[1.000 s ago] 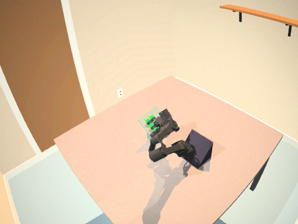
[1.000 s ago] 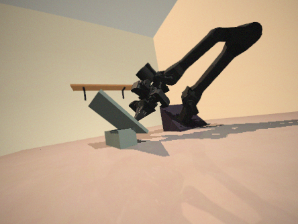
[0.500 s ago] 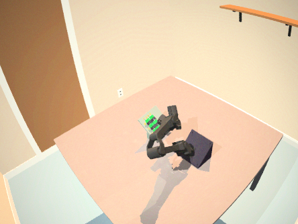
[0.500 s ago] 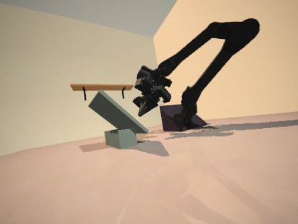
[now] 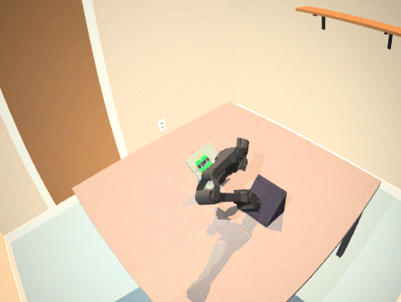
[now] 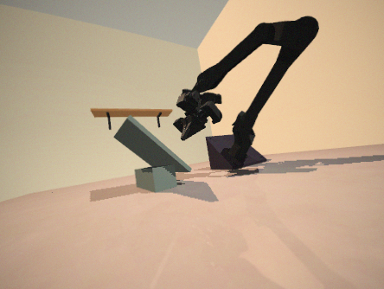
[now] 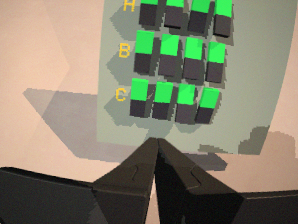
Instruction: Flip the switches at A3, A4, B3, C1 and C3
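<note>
The tilted grey-green panel (image 5: 208,148) (image 6: 149,143) (image 7: 250,100) carries green-and-black rocker switches. In the wrist view row C shows C1 (image 7: 139,97), C2 (image 7: 162,100), C3 (image 7: 185,103) and C4 (image 7: 207,105). Row B shows B1 (image 7: 144,52), B2 (image 7: 169,55), B3 (image 7: 193,58) and B4 (image 7: 215,61). Row A is cut by the top edge, with A1, A2, A3 (image 7: 198,17) and A4 (image 7: 222,19). The black halves of B2, B3 and C3 look lighter than that of C1; which ends are raised is hard to tell. My gripper (image 6: 183,138) (image 7: 154,145) is shut and empty, clear above the panel's near side.
A dark wedge-shaped block (image 5: 270,199) (image 6: 218,156) stands by the arm's base. A small grey-green block (image 6: 156,178) supports the panel. The arm hides part of the panel in the top view. An orange shelf (image 5: 348,18) (image 6: 131,112) is on the wall.
</note>
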`<control>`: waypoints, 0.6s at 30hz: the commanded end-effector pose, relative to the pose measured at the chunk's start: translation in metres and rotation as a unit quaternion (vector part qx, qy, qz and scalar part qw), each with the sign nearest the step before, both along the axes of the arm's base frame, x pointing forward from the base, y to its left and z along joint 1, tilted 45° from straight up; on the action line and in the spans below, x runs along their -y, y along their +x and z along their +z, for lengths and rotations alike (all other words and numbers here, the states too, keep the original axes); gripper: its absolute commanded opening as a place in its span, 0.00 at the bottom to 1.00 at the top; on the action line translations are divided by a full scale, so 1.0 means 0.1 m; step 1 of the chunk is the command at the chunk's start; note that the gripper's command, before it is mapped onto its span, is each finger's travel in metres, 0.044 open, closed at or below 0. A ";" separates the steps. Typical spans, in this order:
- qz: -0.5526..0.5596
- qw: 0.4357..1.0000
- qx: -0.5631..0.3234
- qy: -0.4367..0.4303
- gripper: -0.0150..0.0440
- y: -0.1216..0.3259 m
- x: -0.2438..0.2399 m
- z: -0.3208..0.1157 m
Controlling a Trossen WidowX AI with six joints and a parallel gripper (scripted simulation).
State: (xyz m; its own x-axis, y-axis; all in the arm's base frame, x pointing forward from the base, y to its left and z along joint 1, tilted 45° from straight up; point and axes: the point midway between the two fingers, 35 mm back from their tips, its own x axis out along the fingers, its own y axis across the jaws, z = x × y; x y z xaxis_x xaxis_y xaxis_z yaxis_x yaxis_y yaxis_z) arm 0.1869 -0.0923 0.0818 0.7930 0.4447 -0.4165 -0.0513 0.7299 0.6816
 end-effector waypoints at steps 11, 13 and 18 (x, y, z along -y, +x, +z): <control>-0.008 1.000 0.010 -0.002 0.25 0.25 0.07 -0.33; -0.009 1.000 0.013 0.000 0.25 0.28 0.04 -0.33; -0.009 1.000 0.013 0.000 0.25 0.28 0.04 -0.33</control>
